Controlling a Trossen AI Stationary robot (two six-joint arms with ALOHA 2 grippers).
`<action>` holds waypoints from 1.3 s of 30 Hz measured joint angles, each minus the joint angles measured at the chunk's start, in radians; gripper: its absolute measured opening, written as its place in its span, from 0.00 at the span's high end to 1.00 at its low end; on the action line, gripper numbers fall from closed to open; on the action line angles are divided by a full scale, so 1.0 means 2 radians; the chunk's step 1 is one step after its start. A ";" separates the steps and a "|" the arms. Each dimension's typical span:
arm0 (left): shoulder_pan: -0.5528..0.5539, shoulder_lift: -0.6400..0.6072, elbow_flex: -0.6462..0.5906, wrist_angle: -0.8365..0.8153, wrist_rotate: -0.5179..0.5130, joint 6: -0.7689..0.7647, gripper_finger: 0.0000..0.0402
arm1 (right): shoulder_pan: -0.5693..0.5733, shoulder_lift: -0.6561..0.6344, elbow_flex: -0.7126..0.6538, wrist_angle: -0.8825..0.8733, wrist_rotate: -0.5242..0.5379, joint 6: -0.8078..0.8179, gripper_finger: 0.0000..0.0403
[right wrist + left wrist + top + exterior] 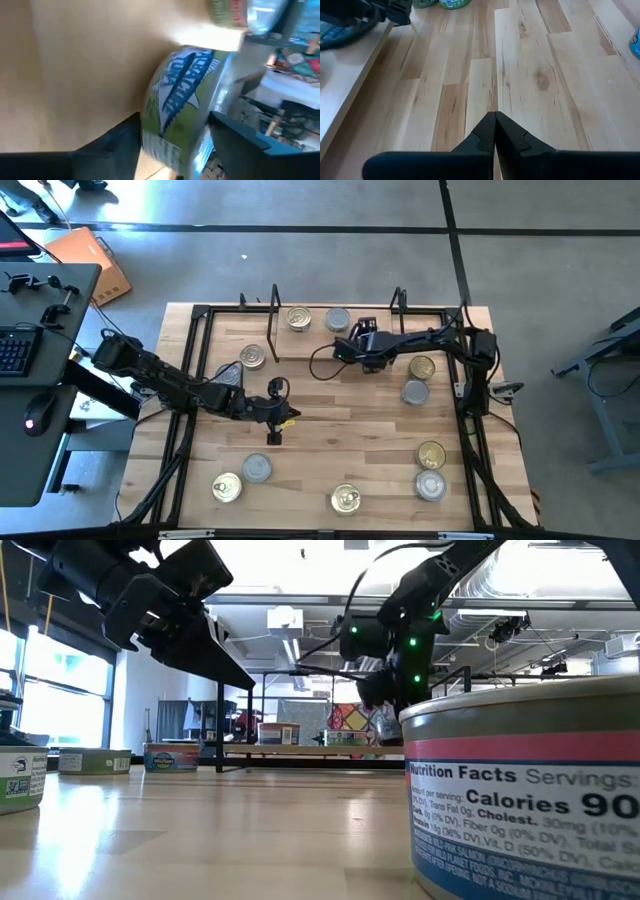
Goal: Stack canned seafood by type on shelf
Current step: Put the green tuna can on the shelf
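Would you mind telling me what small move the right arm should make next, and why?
Probably draw the right gripper straight back. Its fingers stand slightly apart around the green-labelled can, which sits on the shelf beside the silver-lidded can, so it seems placed.

Grey concrete floor [300,270] surrounds the wooden table [340,440].

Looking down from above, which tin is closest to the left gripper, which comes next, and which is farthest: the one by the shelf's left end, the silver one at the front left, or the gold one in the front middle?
From the left gripper:
1. Silver tin, just in front.
2. Tin by the shelf's left end, behind.
3. Gold tin, front middle.
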 joint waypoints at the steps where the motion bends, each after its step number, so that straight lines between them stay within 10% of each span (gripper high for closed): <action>1: 0.000 0.000 0.000 0.000 0.000 0.000 1.00 | 0.000 0.000 0.000 -0.004 -0.007 0.000 0.43; 16: 0.001 0.000 0.000 -0.005 0.000 0.000 1.00 | -0.017 -0.063 0.001 -0.011 -0.133 0.054 0.52; 30: 0.001 0.000 0.000 -0.008 0.000 0.000 1.00 | -0.036 -0.063 0.002 -0.022 -0.140 0.046 0.55; 39: 0.001 0.000 0.000 -0.009 0.000 -0.004 1.00 | -0.036 -0.061 0.001 -0.027 -0.140 0.023 0.36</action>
